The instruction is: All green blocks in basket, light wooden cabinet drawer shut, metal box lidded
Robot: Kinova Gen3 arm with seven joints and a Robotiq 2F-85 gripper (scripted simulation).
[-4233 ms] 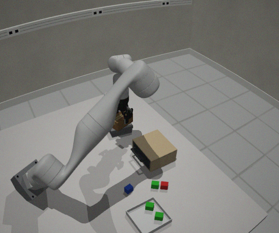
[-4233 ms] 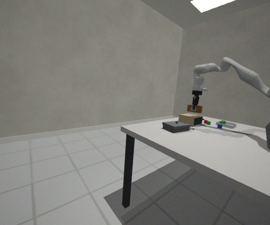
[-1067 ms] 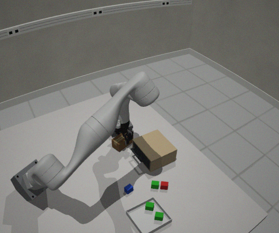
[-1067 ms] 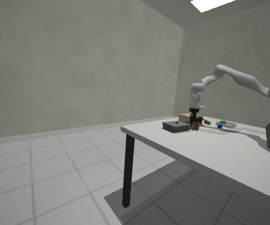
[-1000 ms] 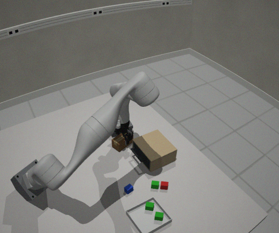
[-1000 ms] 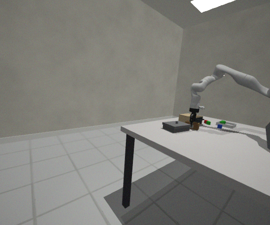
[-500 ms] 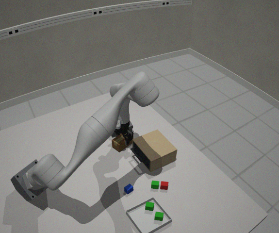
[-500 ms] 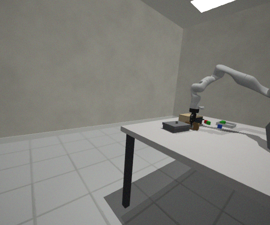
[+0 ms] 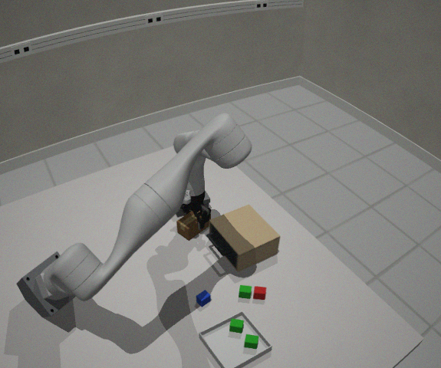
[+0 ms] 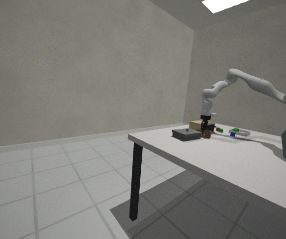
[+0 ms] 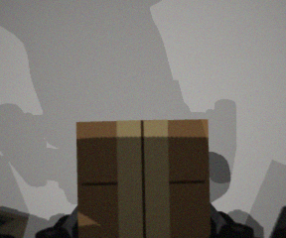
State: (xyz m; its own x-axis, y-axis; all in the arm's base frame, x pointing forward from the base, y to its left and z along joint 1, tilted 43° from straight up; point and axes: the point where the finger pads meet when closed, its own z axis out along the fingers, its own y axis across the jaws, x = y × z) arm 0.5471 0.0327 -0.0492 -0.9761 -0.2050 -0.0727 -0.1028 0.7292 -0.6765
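My gripper [image 9: 202,218] [image 10: 202,132] is shut on a small brown cardboard box [image 9: 188,226] [image 10: 207,134] [image 11: 143,178] and holds it at or just above the table, left of the light wooden cabinet [image 9: 248,233] [image 10: 196,124]. The cabinet's front is a dark, shut drawer, and a grey handle sticks out before it. Two green blocks [image 9: 236,325] [image 9: 251,340] lie inside the basket [image 9: 208,336] [image 10: 243,133]. A third green block [image 9: 245,291] [image 10: 220,130] sits on the table beside a red block [image 9: 259,292]. The metal box [image 10: 186,134] has its lid on.
A blue block [image 9: 202,297] [image 10: 232,134] lies left of the green and red pair. The arm hides the metal box in the top view. The table's edge runs close behind the metal box and to the right of the cabinet and the basket.
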